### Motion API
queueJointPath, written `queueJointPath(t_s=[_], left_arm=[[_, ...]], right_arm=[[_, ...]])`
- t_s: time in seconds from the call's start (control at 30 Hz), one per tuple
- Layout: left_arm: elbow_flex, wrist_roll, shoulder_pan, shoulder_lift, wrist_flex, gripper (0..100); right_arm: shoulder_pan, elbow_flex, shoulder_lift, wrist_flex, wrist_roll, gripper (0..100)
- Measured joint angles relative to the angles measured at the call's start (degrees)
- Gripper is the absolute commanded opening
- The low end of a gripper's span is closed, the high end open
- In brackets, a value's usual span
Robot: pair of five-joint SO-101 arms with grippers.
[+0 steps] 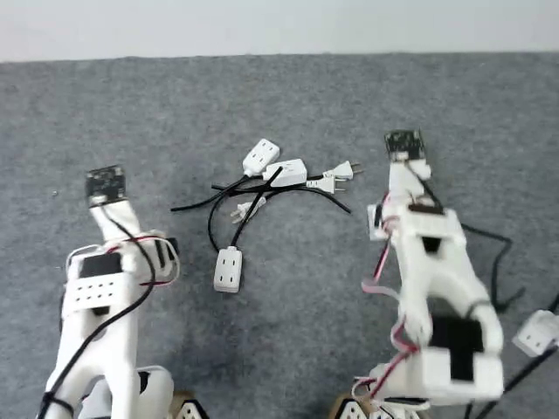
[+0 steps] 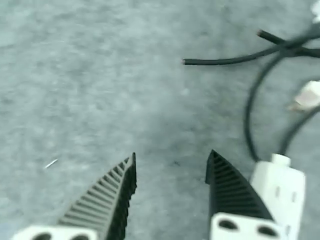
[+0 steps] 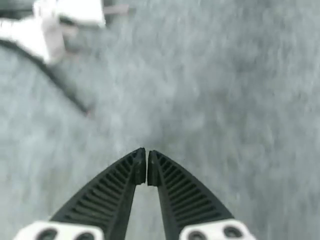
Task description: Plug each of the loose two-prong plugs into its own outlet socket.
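Your left gripper (image 2: 173, 156) hovers, fingers spread wide, beside an outlet socket (image 2: 277, 185), seemingly poised to steady it, while your right gripper (image 3: 147, 152), fingers pressed together empty, sits near the loose plugs (image 1: 336, 179).

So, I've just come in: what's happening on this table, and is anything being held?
Two robot arms sit over a grey mat strewn with black cords, white sockets and plugs. Neither arm holds anything. The left claw is open above the mat, with an outlet socket right beside one finger. The right claw is shut and empty over bare mat. A two-prong plug lies loose with its prongs exposed, not plugged in.
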Motion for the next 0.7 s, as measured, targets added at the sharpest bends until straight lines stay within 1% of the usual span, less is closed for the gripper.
queueJointPath(t_s=[0.07,0.1,0.23,0.3,0.4,0.57,0.7], left_arm=[[0.0,0.0,-2.2,-0.1,-0.5,22],[0.0,-0.2,-2.9,-0.1,-0.9,22],[1.5,-0.2,-3.3,-0.1,-3.8,22],[2.1,-0.2,-3.5,-0.1,-5.0,22],[2.3,-0.4,-3.5,-0.1,-5.5,22],[2.5,-0.7,-2.5,-0.1,-5.7,22],[3.0,-2.8,-2.1,-0.1,-5.7,22]], right_arm=[[-0.8,-6.7,5.3,1.6,0.0,1.7],[-1.7,-10.0,7.6,2.5,0.0,3.6],[-5.5,-20.6,15.4,5.5,0.0,16.2],[-6.6,-24.8,18.6,6.9,0.0,20.4],[-6.9,-30.5,22.3,9.4,-0.4,21.6],[-8.1,-38.9,26.9,11.3,-3.4,21.8],[-9.0,-44.8,30.3,13.6,-3.8,21.8]])
